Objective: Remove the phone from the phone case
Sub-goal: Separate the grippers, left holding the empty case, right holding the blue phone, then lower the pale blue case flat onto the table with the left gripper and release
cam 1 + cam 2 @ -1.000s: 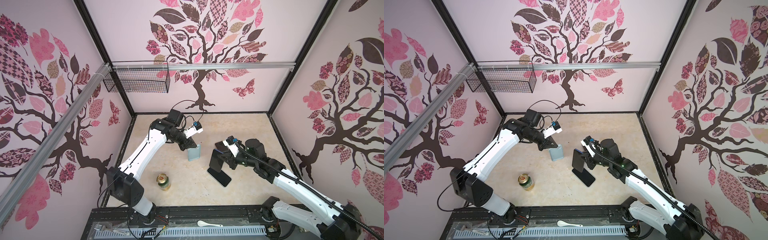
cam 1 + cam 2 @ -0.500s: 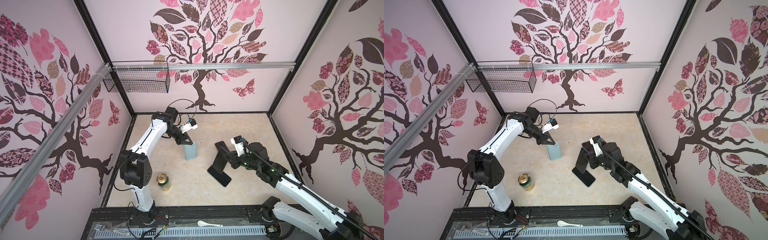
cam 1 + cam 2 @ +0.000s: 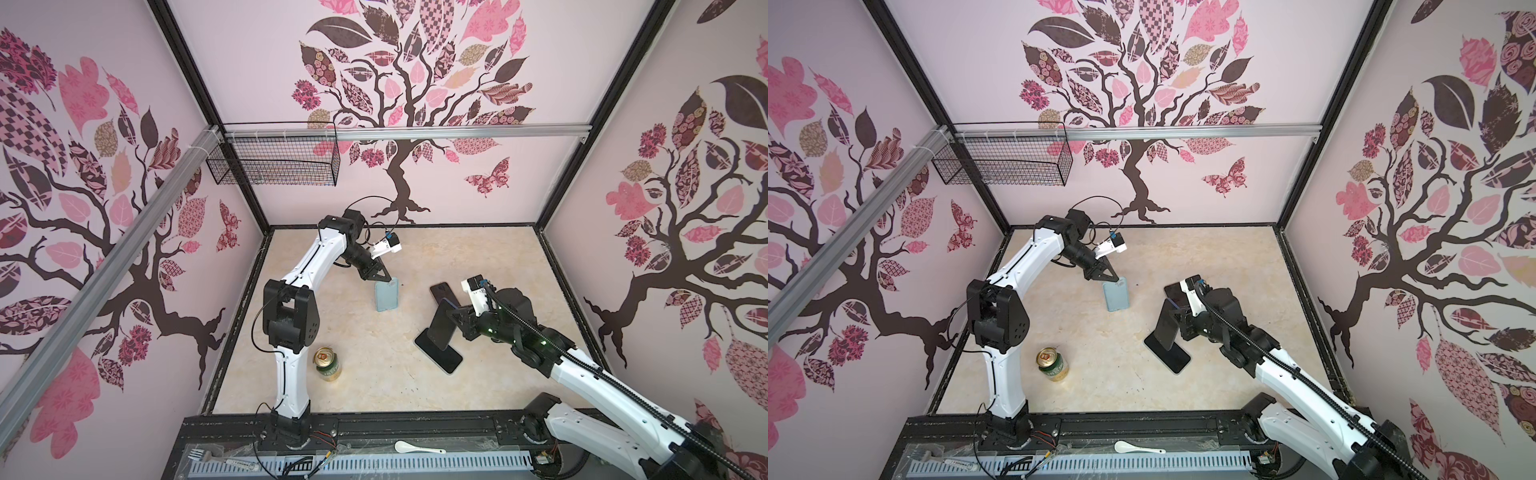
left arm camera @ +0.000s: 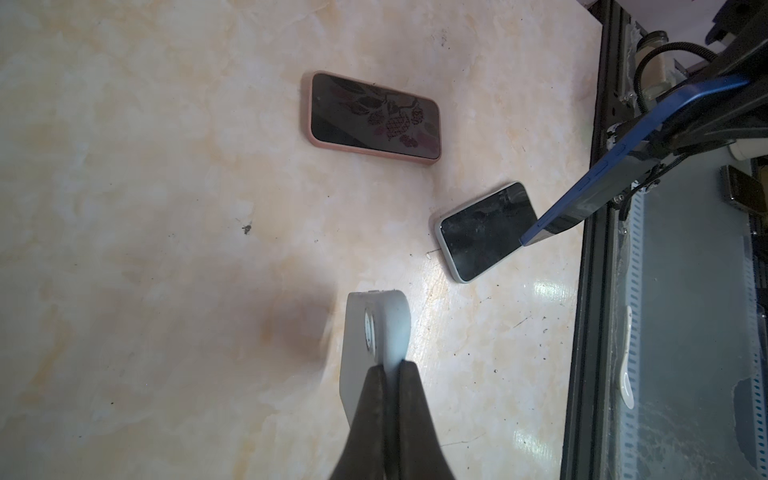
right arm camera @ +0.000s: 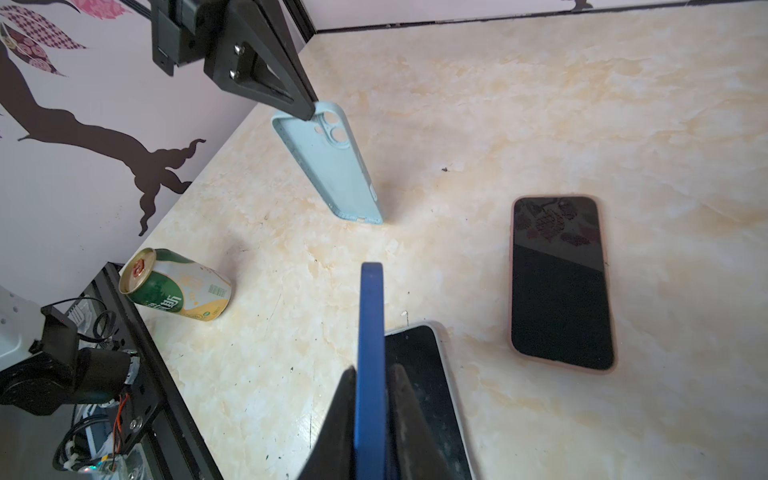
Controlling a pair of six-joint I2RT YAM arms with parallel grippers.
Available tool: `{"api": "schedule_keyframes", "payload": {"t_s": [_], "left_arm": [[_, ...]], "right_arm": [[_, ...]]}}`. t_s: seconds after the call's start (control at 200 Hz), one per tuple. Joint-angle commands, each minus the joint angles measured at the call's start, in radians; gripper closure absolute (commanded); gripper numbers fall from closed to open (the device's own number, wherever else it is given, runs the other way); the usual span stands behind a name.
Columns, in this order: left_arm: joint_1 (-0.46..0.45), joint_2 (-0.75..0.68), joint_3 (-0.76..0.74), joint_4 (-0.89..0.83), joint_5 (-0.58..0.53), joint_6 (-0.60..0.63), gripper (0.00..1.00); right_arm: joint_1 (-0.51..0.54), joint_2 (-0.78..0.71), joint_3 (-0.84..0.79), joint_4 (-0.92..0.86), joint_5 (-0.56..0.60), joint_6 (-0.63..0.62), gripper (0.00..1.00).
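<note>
The marbled counter [image 3: 478,257] carried everything, and the two arms worked above its middle with their loads well apart, which read as one part having been drawn clear of the other. The left tool [image 3: 380,276] was pinched almost flat on the top rim of the pale blue case [image 3: 387,295], so the case hung upright beneath the tool as a bare shell with no handset in it. Whether its lower end touched the counter could not be told. The thin wall of the case explained so narrow a pinch. The right tool [image 3: 457,318] was clamped across the flat faces of the blue phone [image 3: 442,328], holding it on edge and tilted, its free end pointing down and away from the tool. Gripping the faces rather than the slim edges probably gave the steadier hold. The phone was therefore out of the case, and in my judgement the main step of the task was done, with only the setting down left. Directly under the right tool's load lay a pale-cased phone [image 3: 440,353], screen up, and a pink-cased phone [image 3: 440,293] lay just beyond that tool. Both looked like bystanders. A can [image 3: 327,365] stood nearer the left arm's base than its tool, well clear of both loads.
</note>
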Motion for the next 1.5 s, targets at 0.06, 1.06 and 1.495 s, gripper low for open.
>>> {"api": "schedule_keyframes", "payload": {"t_s": [0.06,1.06,1.495], "left_arm": [[-0.002,0.058,0.076,0.005,-0.025,0.022,0.82],[-0.063,-0.432,-0.654,0.858,-0.686,-0.987,0.47],[-0.138,-0.322,-0.756,0.903,-0.819,-1.267,0.46]], "right_arm": [[0.0,-0.024,0.022,0.015,-0.021,-0.011,1.0],[0.001,0.145,0.12,0.003,0.136,0.173,1.0],[0.001,0.175,0.208,0.057,0.11,0.147,1.0]]}}
